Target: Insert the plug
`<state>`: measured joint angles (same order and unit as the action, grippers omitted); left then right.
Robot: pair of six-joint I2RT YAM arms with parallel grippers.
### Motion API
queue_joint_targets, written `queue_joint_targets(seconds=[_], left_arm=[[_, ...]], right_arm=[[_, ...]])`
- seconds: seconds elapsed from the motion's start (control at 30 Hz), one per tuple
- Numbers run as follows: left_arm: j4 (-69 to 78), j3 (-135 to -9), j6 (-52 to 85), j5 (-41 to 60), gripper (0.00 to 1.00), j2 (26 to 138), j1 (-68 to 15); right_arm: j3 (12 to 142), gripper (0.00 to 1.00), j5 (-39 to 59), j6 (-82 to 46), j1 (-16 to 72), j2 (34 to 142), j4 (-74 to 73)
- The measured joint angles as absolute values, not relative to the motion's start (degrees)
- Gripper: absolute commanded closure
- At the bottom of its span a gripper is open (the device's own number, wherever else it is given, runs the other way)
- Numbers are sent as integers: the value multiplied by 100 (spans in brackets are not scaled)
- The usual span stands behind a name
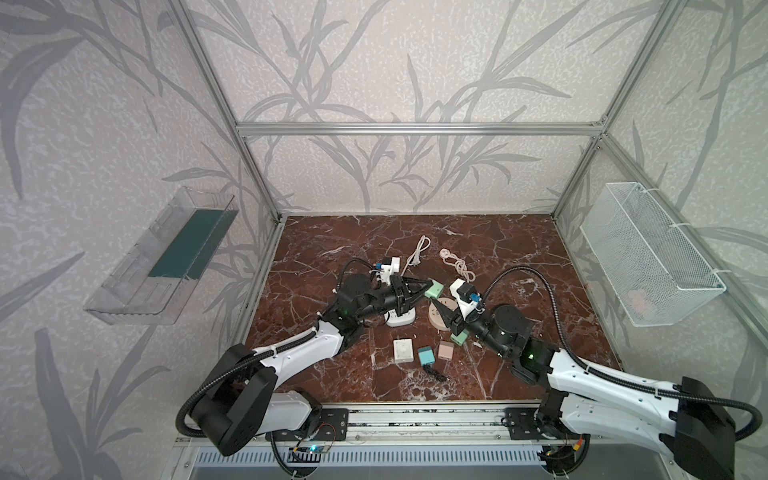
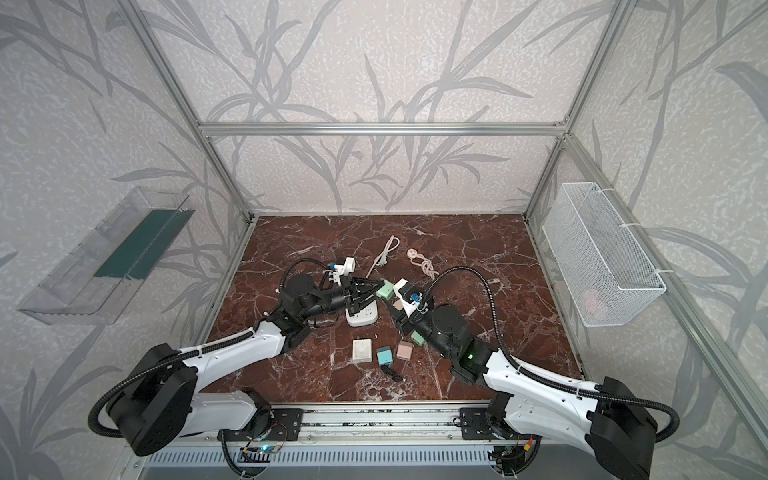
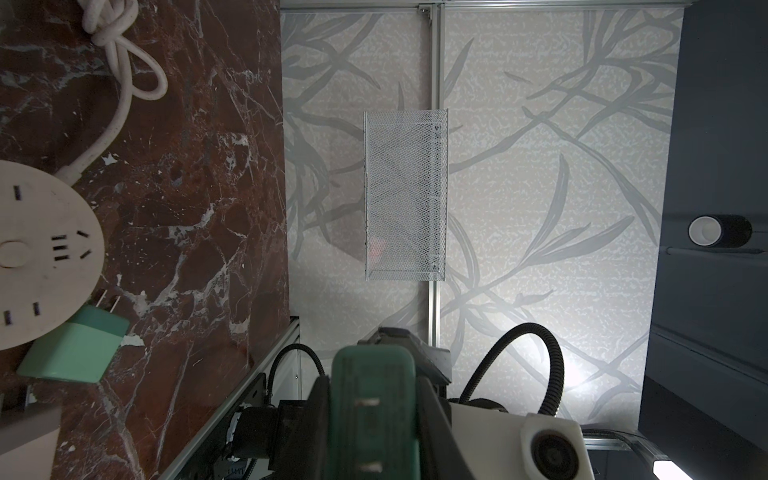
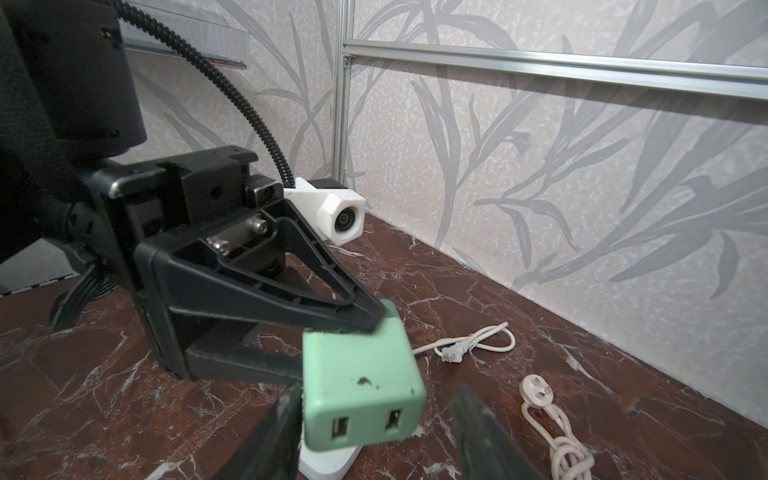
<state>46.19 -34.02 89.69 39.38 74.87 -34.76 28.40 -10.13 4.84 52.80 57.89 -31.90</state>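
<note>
My left gripper (image 1: 424, 289) (image 3: 376, 419) is shut on a mint-green plug cube (image 1: 435, 288) (image 2: 384, 289) (image 3: 374, 374) and holds it in the air, its two prongs facing the left wrist camera. Under that arm lies a white power strip (image 1: 401, 318) (image 4: 328, 457). My right gripper (image 1: 444, 318) (image 4: 376, 415) is open, close beside the held cube (image 4: 361, 390). In the right wrist view the cube shows between the fingers, one finger (image 4: 282, 419) at its edge and a gap to the other. A round beige power strip (image 1: 436, 313) (image 3: 41, 249) lies below.
A second green plug (image 1: 457, 338) (image 3: 75, 349) lies by the round strip. A white socket block (image 1: 403, 350), teal cube (image 1: 426, 356) and pink cube (image 1: 446, 351) sit nearer the front. White cable (image 1: 417, 253) and pink cord (image 1: 457, 262) lie behind. A mesh basket (image 1: 648, 253) hangs on the right wall.
</note>
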Motion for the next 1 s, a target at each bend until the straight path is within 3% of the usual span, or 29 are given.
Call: queue_joint_targets(seconds=[0.33,0.5,0.73,0.9,1.0], left_arm=[[5094,-3400,9115,3916,100,7634,-3459],[5264,-3400,9177,3916,100,7666,-3444],[5511,-3400,9262,4193,100,7791,-3516],[5586,-3402,9282,4276,100,7804,-3527],[5690,-3402,9360,4307,100,7874,-3557]], right_arm=[[3052,62,-648,510,5166,5918,-3159],[3118,52,-454,497,5072,5920,-3133],[3197,53,-73,390,4875,5900,-2912],[3197,66,368,248,4674,5752,-2733],[3197,87,589,217,4558,5671,-2606]])
